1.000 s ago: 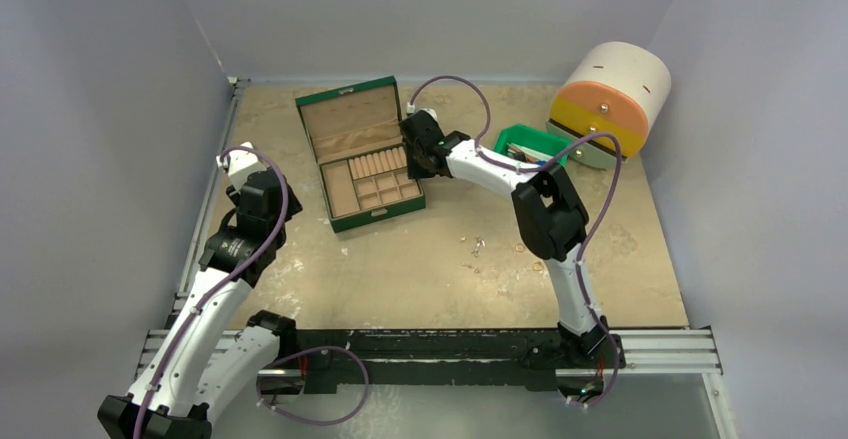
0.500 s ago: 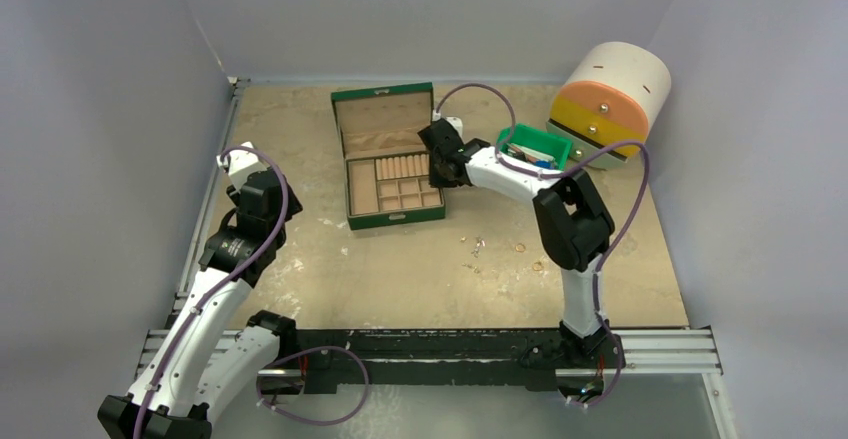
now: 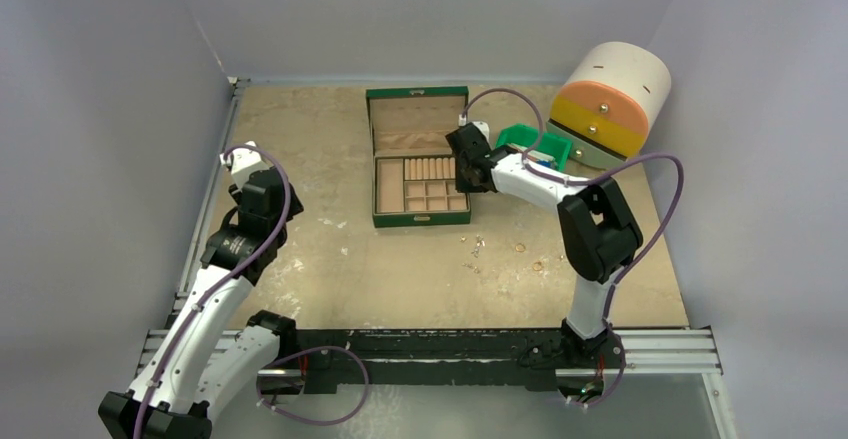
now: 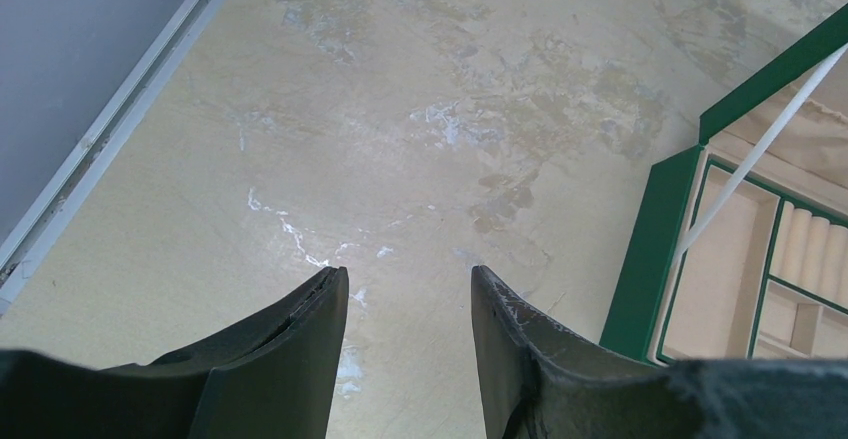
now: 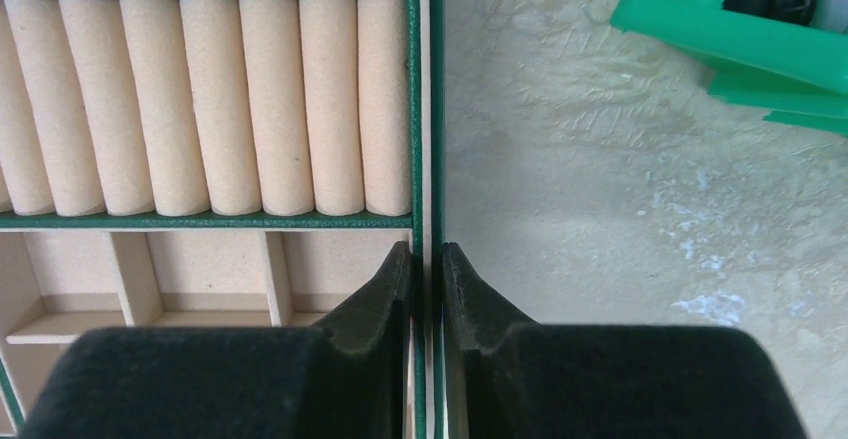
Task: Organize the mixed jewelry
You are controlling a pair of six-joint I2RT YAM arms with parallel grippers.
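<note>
The mixed jewelry lies loose on the table in the top view: a small silvery trinket [image 3: 478,246], a gold ring [image 3: 519,248] and another ring [image 3: 538,266]. The green box [image 3: 420,217] with tan compartments stands open behind them, lid up. My right gripper [image 3: 466,172] is shut on the box's right wall [image 5: 432,109], one finger inside and one outside; the gripper [image 5: 428,249] shows this in the right wrist view. My left gripper [image 4: 410,277] is open and empty above bare table, left of the box's edge [image 4: 640,259]. No jewelry shows in either wrist view.
A green plastic bin [image 3: 530,142] sits just right of the box, also in the right wrist view [image 5: 740,29]. A round white, orange and yellow drawer unit [image 3: 610,99] stands at the back right. Grey walls close in both sides.
My right gripper has dragged the green box to the right and turned it square to the table edge. The left arm and the loose jewelry have not moved.
</note>
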